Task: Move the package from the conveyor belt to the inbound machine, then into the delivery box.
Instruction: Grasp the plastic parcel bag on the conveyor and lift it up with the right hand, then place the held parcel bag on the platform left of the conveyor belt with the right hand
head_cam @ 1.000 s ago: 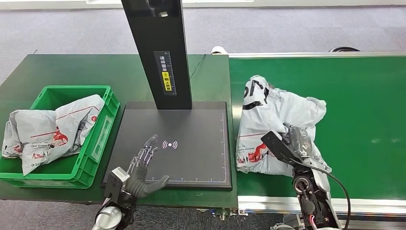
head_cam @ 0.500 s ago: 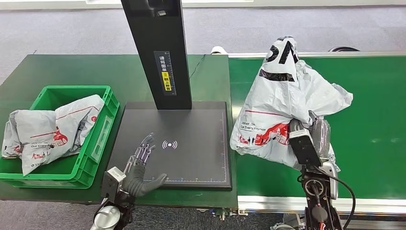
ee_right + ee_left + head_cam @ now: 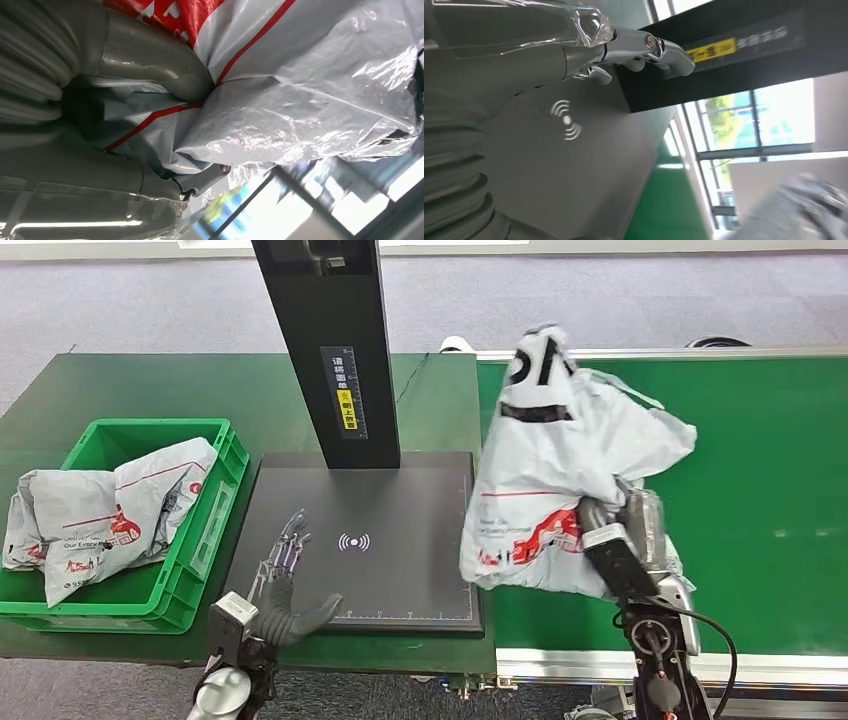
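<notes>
- R hand has the package clamped, thumb and fingers dug into the crumpled plastic. Right wrist view confirms it, fingers pressed into the folds of the bag.
- Package = grey/white poly mailer w/ red stripes + red print and black lettering up top. It's lifted off the conveyor belt, hanging mostly upright, and its left edge overlaps the right edge of the inbound machine. Can't tell if the bottom touches anything.
- Inbound machine is a flat black plate w/ a white wireless symbol in the middle and a tall black post at the back, yellow label on the post.
- L hand is over the front-left part of that plate, fingers straight and spread, thumb out to the side, holding nothing. Can't tell whether the palm rests on the plate. In the left wrist view the fingertips sit in front of the post.
- Green delivery box is just beside the plate on the left, on a dark green table. 2 other grey parcels lie in it, partly hanging over the rim.
</notes>
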Tool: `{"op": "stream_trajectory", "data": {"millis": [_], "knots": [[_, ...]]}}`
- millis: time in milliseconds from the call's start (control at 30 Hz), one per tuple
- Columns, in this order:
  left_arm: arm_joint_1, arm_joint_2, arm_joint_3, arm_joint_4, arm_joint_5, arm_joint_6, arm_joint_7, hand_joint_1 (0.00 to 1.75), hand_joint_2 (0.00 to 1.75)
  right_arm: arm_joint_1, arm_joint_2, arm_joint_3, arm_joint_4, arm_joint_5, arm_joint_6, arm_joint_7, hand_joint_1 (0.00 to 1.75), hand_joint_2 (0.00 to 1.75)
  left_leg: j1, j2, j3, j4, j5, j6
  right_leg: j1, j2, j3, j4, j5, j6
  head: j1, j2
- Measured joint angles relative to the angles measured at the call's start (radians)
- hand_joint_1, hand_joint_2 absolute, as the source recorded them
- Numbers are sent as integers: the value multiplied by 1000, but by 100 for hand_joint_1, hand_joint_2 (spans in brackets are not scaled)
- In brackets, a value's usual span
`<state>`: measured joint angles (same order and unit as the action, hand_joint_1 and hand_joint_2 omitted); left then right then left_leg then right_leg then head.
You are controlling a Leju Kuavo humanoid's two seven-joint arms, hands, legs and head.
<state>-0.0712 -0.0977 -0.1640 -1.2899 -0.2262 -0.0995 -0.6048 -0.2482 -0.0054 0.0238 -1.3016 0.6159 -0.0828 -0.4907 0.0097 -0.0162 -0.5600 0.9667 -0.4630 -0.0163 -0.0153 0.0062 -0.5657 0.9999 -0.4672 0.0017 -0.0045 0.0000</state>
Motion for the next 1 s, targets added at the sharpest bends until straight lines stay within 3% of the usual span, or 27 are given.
{"op": "stream_trajectory", "data": {"millis": [133, 300, 600, 1000], "knots": [[-1, 0, 0, -20, 38, 32, -24, 0, 175, -8, -4, 146, 54, 124, 90, 7, 175, 175, 0, 0, 0, 0, 0, 0, 1, 0, 0, 0, 0, 0, 0, 0], [-4, 0, 1, -33, 26, 84, -21, 0, 175, -60, -4, 305, 160, 175, 111, 23, 175, 175, 0, 0, 0, 0, 0, 0, 0, 0, 0, 0, 0, 0, 0, 0], [-18, -1, 0, -35, 28, 88, -17, 0, 175, -138, 6, 437, 270, 196, 144, 26, 175, 175, 0, 0, 0, 0, 0, 0, 0, 0, 0, 0, 0, 0, 0, 0], [-35, -3, 0, -25, 40, 82, -11, 0, 175, -263, 44, 585, 430, 219, 119, 7, 175, 175, 0, 0, 0, 0, 1, 0, 0, 0, 0, 0, 0, 0, 0, 0]]}}
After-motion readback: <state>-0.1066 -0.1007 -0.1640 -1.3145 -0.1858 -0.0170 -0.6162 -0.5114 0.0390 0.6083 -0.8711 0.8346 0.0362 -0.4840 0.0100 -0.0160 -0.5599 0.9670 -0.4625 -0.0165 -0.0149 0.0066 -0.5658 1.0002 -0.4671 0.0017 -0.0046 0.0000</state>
